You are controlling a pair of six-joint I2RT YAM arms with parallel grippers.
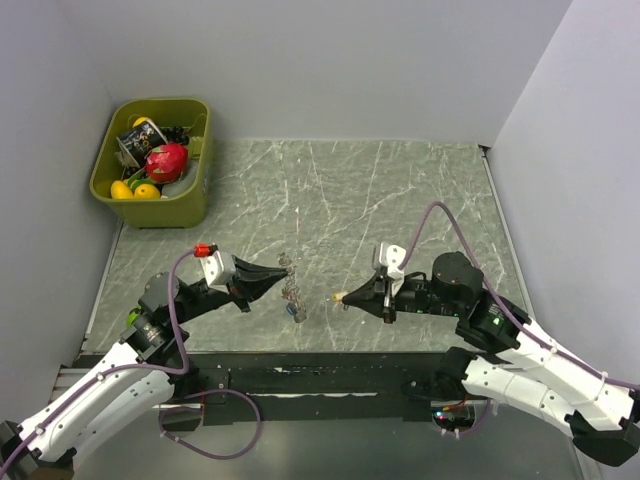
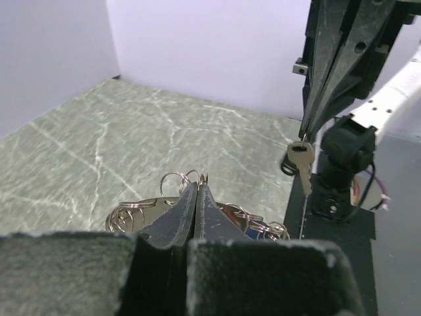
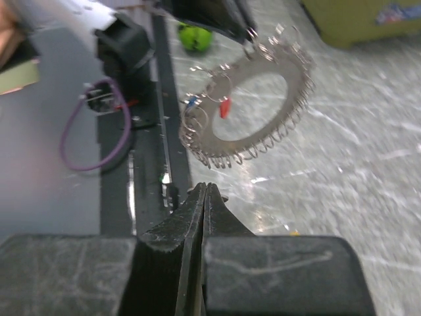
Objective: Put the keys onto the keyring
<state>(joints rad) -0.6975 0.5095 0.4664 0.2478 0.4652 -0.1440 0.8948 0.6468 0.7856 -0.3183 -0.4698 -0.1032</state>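
The brass key (image 1: 339, 296) sits low in the centre of the top view, pinched at its head end by my right gripper (image 1: 352, 296), whose jaws are closed tight on it. In the left wrist view it hangs blade down. The keyring (image 1: 291, 290) lies just left of it across a small gap, held by my left gripper (image 1: 272, 281), which is clamped shut on its rim. The right arm is the one to move, I judge: the key must travel left and the hole in its head must line up with a wire loop on the ring's near edge.

olive bin (image 1: 160, 212) holds toy fruit (image 1: 166, 161) on marbled table (image 1: 400, 200).
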